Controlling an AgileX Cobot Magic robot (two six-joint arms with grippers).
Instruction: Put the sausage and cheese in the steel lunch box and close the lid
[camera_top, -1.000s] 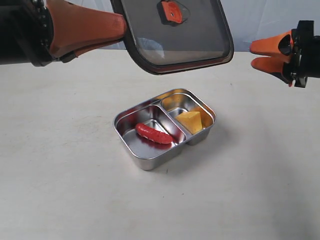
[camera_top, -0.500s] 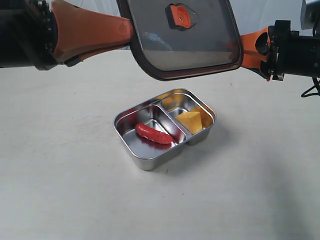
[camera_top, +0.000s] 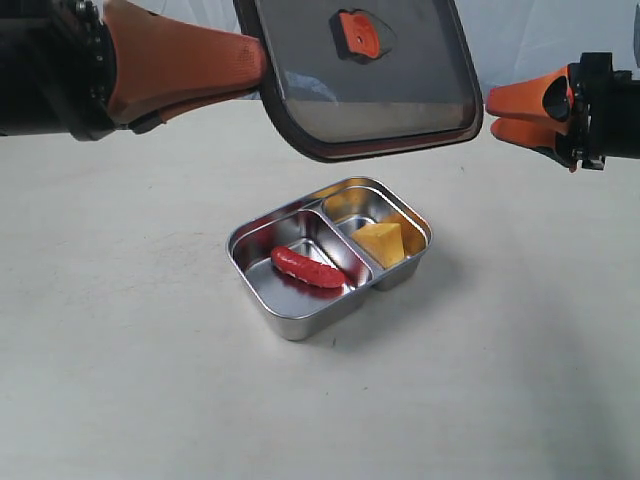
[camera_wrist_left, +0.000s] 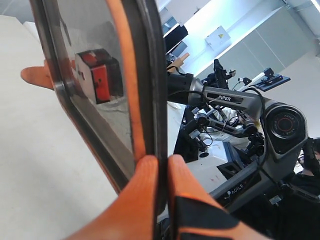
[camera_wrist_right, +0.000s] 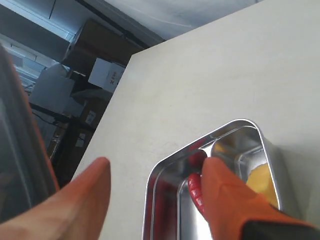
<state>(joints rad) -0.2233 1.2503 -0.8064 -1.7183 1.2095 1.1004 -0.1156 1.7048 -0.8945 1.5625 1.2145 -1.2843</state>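
left gripper (camera_top: 262, 68): upper left of the exterior view. Orange fingers are pressed together on the lid's left edge. The left wrist view shows both tips pinching the dark rim with no gap.
lid (camera_top: 365, 75): dark and translucent, held in the air at top centre. It is tilted, with the near edge lower. It sits above and behind the box, well clear of it.
valve (camera_top: 357, 32): orange, in the middle of the lid, close to the top edge of the frame.
right gripper (camera_top: 493, 113): upper right, tips just beside the lid's right edge; can't tell if they touch. Jaws are spread and hold nothing. In the right wrist view the two fingers stand wide apart, with table and box visible through the gap.
steel lunch box (camera_top: 300, 322): centre of frame on the table, set diagonally and uncovered. A divider splits it into two compartments.
sausage (camera_top: 307, 267): lying flat in the left, nearer compartment.
cheese (camera_top: 381, 243): in the right, farther compartment, close to the divider. Can't tell if it touches.
table (camera_top: 120, 350): pale and matte. The box's shadow falls to its right.
background: dark arm links with PiPER lettering (camera_wrist_left: 227, 95) in the left wrist view. Cardboard boxes (camera_wrist_right: 107, 75) lie past the table edge in the right wrist view.
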